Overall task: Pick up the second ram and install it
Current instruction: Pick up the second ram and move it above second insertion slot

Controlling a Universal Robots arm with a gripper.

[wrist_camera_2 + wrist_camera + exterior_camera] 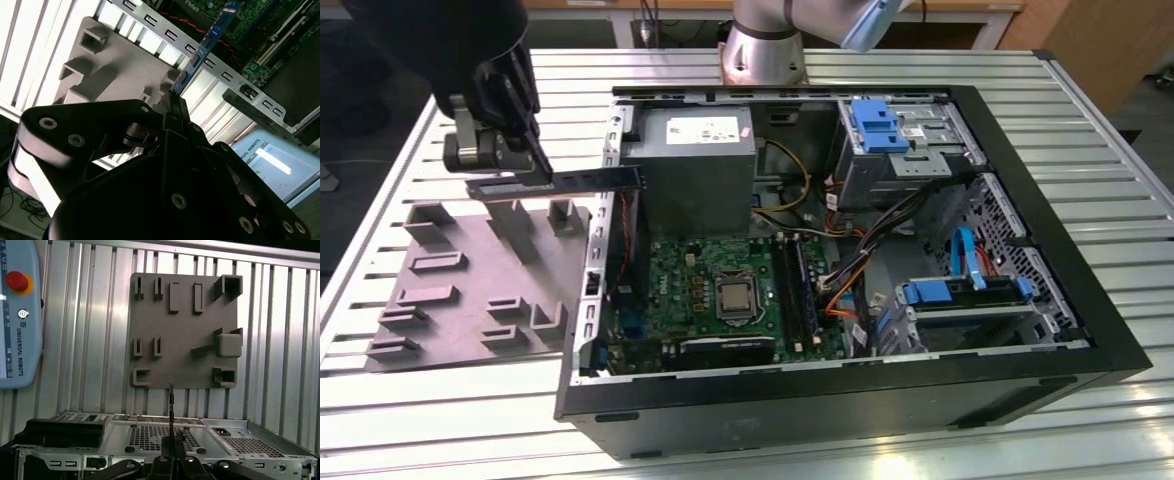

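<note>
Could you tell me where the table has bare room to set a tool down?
Bare slats of the table lie at the exterior view's lower left, in front of the grey block, and in the strip before the computer case. Crowded: inside the case, and over the block's far side, where the gripper holds the second ram.

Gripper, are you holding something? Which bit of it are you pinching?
The gripper is holding the second ram. It pinches the stick near one end, and the rest juts out free toward the computer case.
</note>
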